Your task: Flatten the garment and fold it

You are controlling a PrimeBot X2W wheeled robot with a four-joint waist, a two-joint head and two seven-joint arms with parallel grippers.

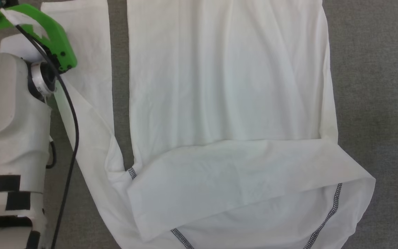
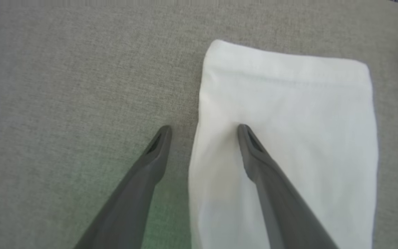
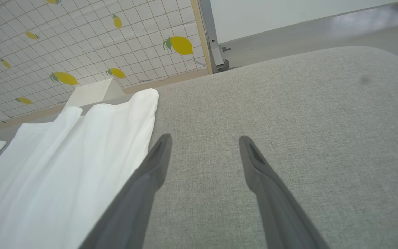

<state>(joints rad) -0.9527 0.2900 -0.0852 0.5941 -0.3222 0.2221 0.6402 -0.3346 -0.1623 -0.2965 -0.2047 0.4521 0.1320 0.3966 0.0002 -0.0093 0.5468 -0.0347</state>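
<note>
Thin white garment point(image 1: 226, 76) of soft fabric lay spread on a grey woven surface point(image 1: 375, 103), reaching from the near edge of the head view to its far edge. Nearest the robot, a band of the cloth was folded over across the body, and lines of dark grey zigzag stitching point(image 1: 327, 216) showed below and beside it. Beyond the fold the body lay flat, with only shallow creases.

On the robot's left a narrow white sleeve point(image 1: 88, 86) ran away from the near corner, apart from the body with a strip of grey surface between them. The pale left forearm point(image 1: 9, 121), with its bright green plastic bracket point(image 1: 52, 34) and thin black cable point(image 1: 71, 131), stood over that sleeve. The left gripper point(image 2: 202, 129) was spread wide, one dark finger over the sleeve, the other over bare surface; whether they touched down could not be told.

The right gripper point(image 3: 204, 138) was likewise spread and gripping nothing, above bare surface just beside the garment's right edge.

Farther off stood a white rigid box point(image 3: 92, 93), then a grid-patterned wall printed with yellow lemons point(image 3: 81, 41).
</note>
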